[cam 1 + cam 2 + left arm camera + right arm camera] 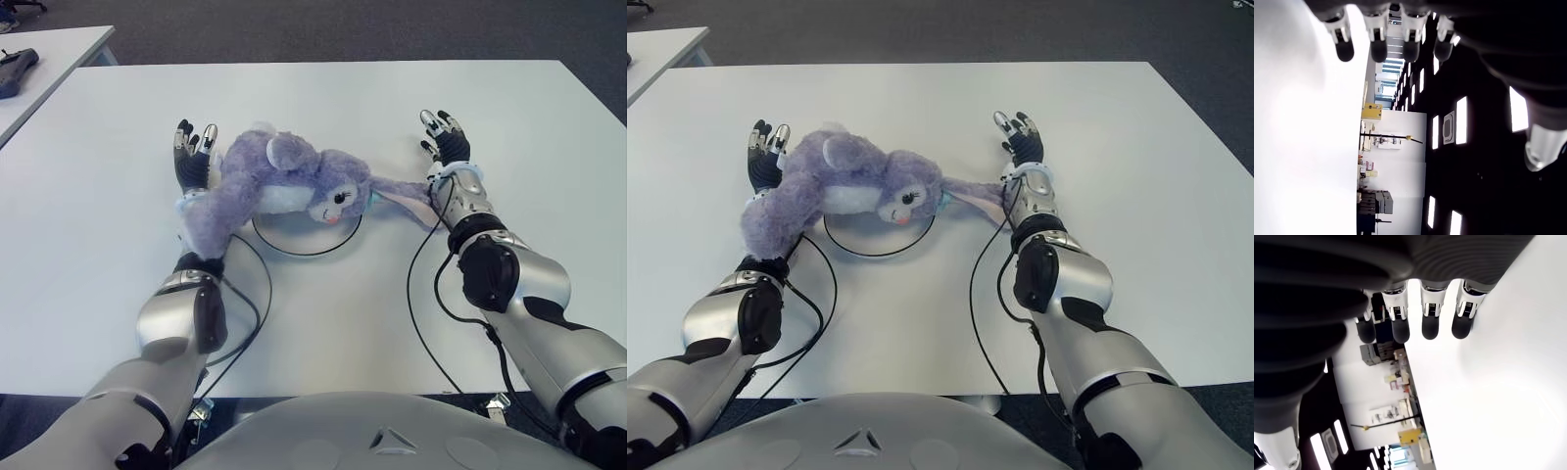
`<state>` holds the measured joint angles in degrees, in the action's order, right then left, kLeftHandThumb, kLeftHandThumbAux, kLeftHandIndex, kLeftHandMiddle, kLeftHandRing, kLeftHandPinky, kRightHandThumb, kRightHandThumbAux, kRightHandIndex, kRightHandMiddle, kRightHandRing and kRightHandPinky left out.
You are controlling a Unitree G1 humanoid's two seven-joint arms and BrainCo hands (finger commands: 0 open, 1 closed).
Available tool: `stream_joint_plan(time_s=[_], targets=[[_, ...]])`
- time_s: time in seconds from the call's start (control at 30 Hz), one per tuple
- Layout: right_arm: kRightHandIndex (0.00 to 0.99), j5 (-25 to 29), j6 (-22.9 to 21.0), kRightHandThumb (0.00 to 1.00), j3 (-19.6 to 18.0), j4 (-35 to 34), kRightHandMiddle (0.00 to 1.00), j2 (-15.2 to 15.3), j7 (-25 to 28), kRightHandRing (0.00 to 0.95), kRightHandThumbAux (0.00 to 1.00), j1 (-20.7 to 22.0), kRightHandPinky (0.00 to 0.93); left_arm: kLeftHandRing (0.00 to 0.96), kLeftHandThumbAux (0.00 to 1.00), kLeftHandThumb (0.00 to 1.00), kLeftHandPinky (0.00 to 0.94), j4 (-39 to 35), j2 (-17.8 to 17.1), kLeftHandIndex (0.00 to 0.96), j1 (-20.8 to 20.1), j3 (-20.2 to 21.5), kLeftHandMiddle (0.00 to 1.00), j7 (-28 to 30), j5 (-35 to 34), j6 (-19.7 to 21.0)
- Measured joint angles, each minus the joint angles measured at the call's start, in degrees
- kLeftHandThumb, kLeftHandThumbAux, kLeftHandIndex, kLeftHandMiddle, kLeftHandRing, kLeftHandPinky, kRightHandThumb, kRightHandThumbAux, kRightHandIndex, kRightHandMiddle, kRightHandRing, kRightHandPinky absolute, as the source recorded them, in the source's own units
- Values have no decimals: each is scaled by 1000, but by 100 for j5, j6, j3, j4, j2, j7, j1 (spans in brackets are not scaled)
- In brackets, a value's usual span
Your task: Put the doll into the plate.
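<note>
The soft purple plush rabbit doll (284, 186) lies across the white round plate with a dark rim (315, 242) at centre frame, head over the plate, body trailing left over the left robot wrist. The left robot hand (193, 155), upper left of the doll, shows straight, spread fingers gripping nothing. The right robot hand (446, 137), right of centre, is likewise spread and empty; one long ear reaches to its wrist. Risk: the overhanging body's weight may drag the doll off the plate, or the ear may snag if that wrist moves.
</note>
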<state>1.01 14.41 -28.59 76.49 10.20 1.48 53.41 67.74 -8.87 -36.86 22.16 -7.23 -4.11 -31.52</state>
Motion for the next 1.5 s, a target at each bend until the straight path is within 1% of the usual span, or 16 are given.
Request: stream_joint_plan(time_s=[0.33, 0.67, 0.97, 1.37, 1.5], targets=[[133, 107, 196, 0, -65, -68, 140, -213, 20, 96, 703, -113, 67, 19, 515, 0, 0, 0, 0, 24, 2, 5, 54, 0, -2, -15], [120, 123, 521, 0, -21, -135, 137, -497, 63, 96, 676, -229, 60, 17, 515, 0, 0, 0, -13, 27, 11, 20, 56, 0, -2, -27], [149, 97, 966, 0, 161, -236, 156, -770, 166, 112, 651, -442, 77, 19, 516, 0, 0, 0, -24, 29, 17, 27, 58, 0, -2, -45], [178, 8, 1527, 0, 507, -342, 181, -1010, 216, 140, 611, -639, 112, 21, 522, 0, 0, 0, -48, 30, 32, 40, 59, 0, -3, -50], [203, 8, 1646, 0, 574, -387, 212, -1086, 250, 169, 629, -692, 166, 20, 521, 0, 0, 0, -61, 27, 40, 46, 57, 1, -3, -53]])
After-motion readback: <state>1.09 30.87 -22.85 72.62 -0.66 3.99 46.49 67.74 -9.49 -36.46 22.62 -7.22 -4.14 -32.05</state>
